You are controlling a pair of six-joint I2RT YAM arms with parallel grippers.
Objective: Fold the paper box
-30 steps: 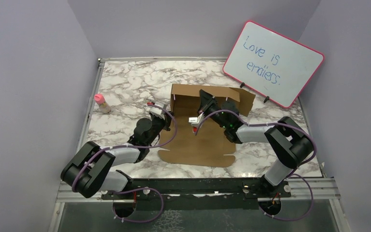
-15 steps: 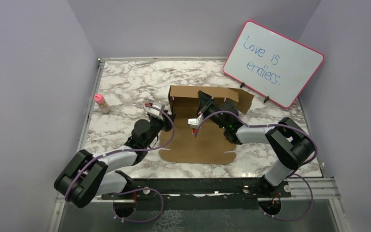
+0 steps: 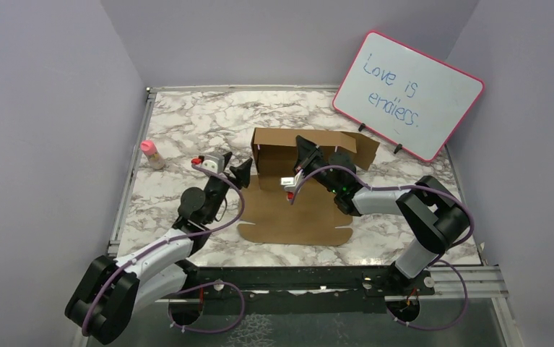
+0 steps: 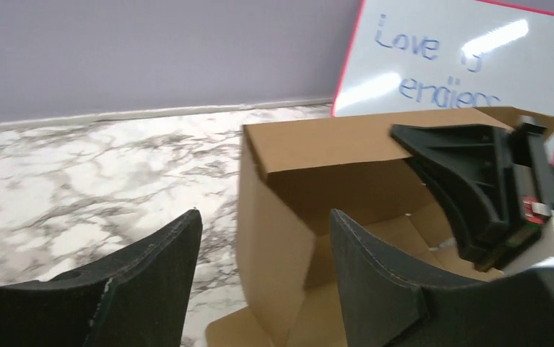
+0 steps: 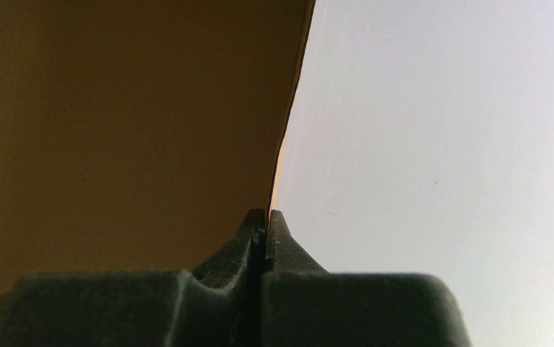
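In the top view, the paper box point(image 3: 295, 213) lay in the middle of the marble counter point(image 3: 187, 123). Its front panel was flat and its back and left walls stood upright. The left fingers point(image 3: 241, 172) sat just beside the box's left wall, spread apart with nothing between them. The right fingers point(image 3: 304, 148) were at the front edge of the box's folded-over top lip. Only this view showed a small pink-capped bottle point(image 3: 151, 154), well apart at the counter's left edge.

The left wrist view showed the folded-over lip along the top of the back wall, the inner corner, and the right arm's black fingers tilted at the lip's edge.

The right wrist view showed only brown cardboard on the left and pale wall on the right. The right fingers were pressed together, with a cardboard edge rising from their tips. Whether they nipped that edge could not be told.

A pink-framed whiteboard point(image 3: 409, 94) leaned at the far right corner, with "Love is endless." handwritten in blue. The left wrist view showed the board with its lower line partly hidden by the box.
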